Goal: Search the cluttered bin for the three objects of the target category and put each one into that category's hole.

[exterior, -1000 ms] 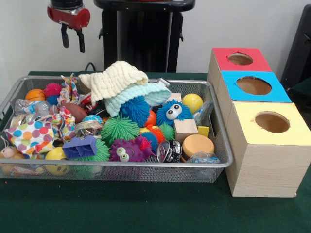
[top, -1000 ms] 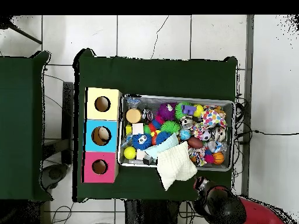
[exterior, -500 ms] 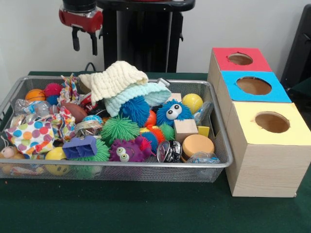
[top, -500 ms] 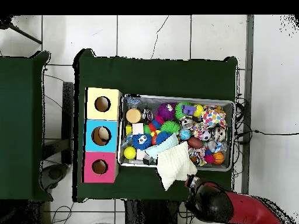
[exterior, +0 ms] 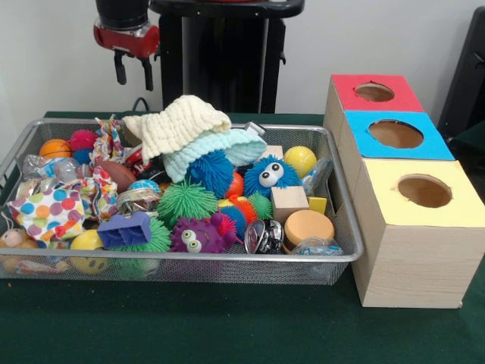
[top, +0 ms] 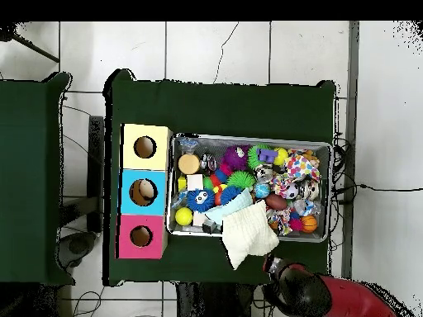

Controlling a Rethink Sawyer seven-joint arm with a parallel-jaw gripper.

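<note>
Red hand [exterior: 132,70] hangs open and empty, high behind the bin's [exterior: 189,259] back rim; the toys lie below and nearer the camera.

Count of items visible:

- Wire bin [exterior: 333,262]: one.
- Wooden boxes with a round hole on top: three, in a row beside the bin: one red-topped box [exterior: 376,92], one blue-topped box [exterior: 395,135], one yellow-topped box [exterior: 421,192].
- Knitted cloths: two, a cream cloth [exterior: 179,123] over a pale blue cloth [exterior: 221,147].
- Spiky rubber toys with eyes: two, a blue one [exterior: 269,175] and a purple one [exterior: 196,234].
- Plain spiky balls: at least three, a blue ball [exterior: 211,171], a green ball [exterior: 186,201], a pink ball [exterior: 82,139]; further ones are partly buried.
- Smooth yellow balls: two [exterior: 300,160] [exterior: 88,241].
- Small orange basketball [exterior: 54,148]: one.
- Wooden cubes [exterior: 289,202]: two.
- Tan disc [exterior: 308,226]: one.
- Polka-dot fabric [exterior: 50,211]: one.
</note>
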